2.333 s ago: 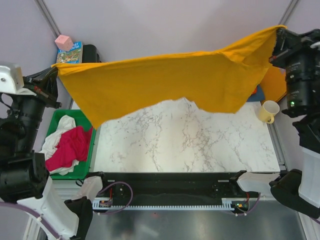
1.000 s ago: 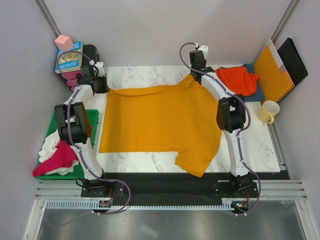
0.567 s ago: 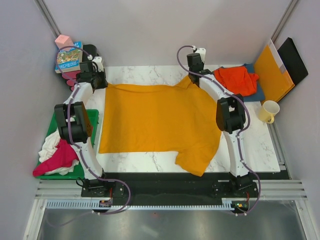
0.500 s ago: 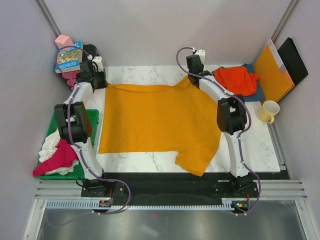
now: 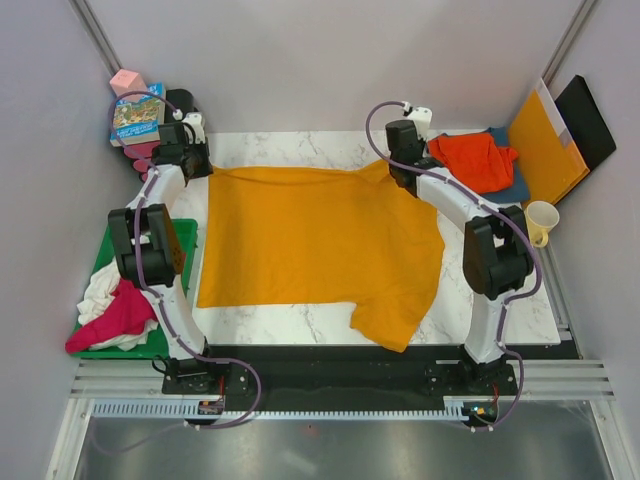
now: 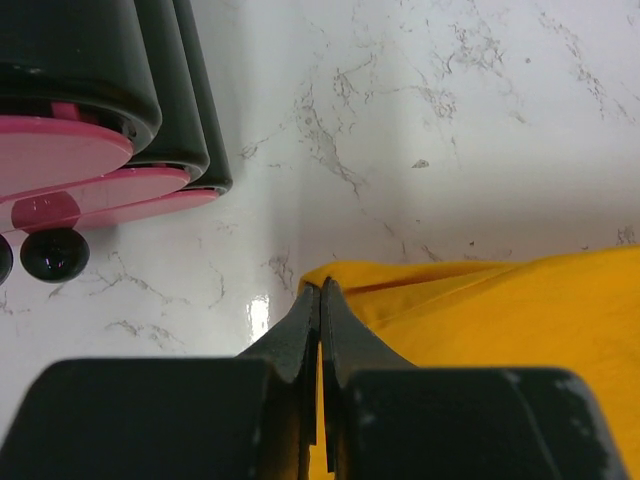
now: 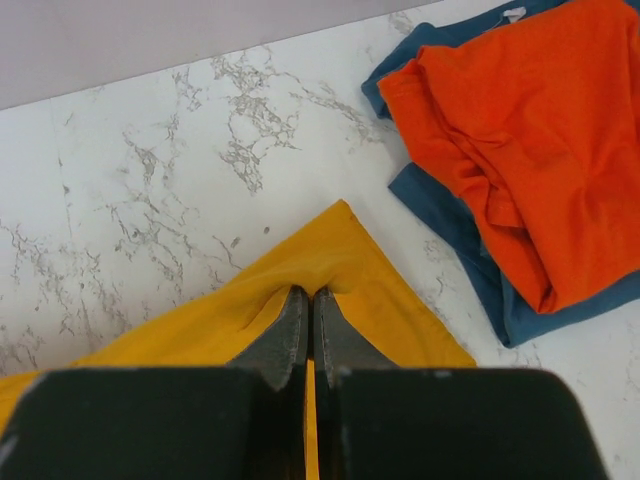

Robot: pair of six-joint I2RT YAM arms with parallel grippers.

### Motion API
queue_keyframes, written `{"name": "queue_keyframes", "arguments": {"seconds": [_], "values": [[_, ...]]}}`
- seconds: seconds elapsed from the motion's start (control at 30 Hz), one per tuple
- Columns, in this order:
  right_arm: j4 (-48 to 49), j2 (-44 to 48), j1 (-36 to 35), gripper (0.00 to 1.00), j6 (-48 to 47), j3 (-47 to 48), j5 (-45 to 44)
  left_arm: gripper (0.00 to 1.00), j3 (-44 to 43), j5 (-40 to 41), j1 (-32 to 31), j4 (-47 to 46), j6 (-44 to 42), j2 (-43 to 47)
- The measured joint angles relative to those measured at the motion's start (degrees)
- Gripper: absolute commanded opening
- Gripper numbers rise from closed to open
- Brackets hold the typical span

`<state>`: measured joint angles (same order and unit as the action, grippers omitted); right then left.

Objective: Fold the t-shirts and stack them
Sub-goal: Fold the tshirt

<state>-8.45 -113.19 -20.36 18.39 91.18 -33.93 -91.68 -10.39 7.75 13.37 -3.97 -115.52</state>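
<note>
Your mustard-yellow t-shirt lies spread across the middle of the marble table, with one sleeve lapping toward the table's near edge. Your left gripper sits at the table's far left corner, low to the surface. In its wrist view the fingers are pressed together and clenched on the shirt's corner. Your right gripper is near the middle of the table's far edge. Its fingers are likewise closed tight, pinching a puckered point of the same yellow cloth.

On the table's far right corner the red-orange t-shirt lies crumpled on top of the dark blue t-shirt, both apart from the yellow one. Off the table's left edge, the green bin holds the magenta t-shirt and the white t-shirt, bunched together. A cream mug stands at the table's right edge. The orange-yellow folder leans just beyond the table's far right corner.
</note>
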Motion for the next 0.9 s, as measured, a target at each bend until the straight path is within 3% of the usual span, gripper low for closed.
{"name": "queue_keyframes", "arguments": {"seconds": [0.33, 0.9], "values": [[1.20, 8.00, -0.04, 0.00, 1.64, -12.52, -1.14, 0.02, 4.92, 0.94, 0.55, 0.20, -0.02, 3.65], [2.12, 20.48, -0.15, 0.00, 5.44, -26.01, -0.31, 0.02, 12.50, 1.40, 0.81, -0.20, -0.31, 7.96]]}}
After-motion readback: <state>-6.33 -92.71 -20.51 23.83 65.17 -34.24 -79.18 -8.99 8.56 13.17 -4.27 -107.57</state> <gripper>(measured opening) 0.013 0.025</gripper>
